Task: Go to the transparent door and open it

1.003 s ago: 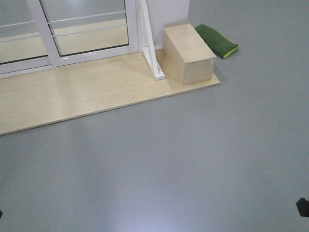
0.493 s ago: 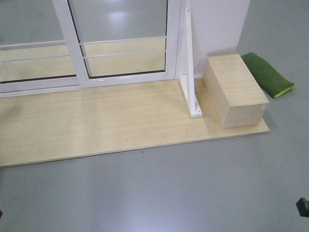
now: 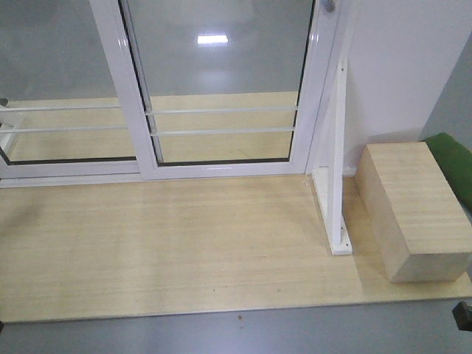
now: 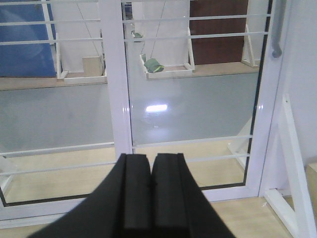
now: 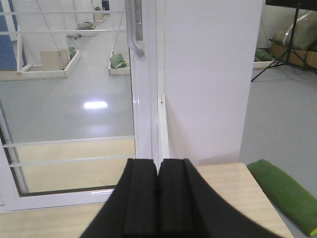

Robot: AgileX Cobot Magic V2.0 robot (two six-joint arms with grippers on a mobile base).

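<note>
Your left hand [image 4: 150,193] and right hand [image 5: 157,198] each sit at the bottom centre of their wrist views, both clenched shut on nothing. Beyond them, the wooden platform [image 3: 184,243] fills the lower front view, with a wooden box [image 3: 417,214] at its right end and a white brace [image 3: 335,169] just beside it. The transparent door [image 3: 221,74] stands at the platform's far edge, upper centre. Its grey handle [image 5: 136,29] runs vertically along the door's right edge. It lies above and slightly left of your right hand, and far to the upper right of your left. Your right arm looks nearer.
</note>
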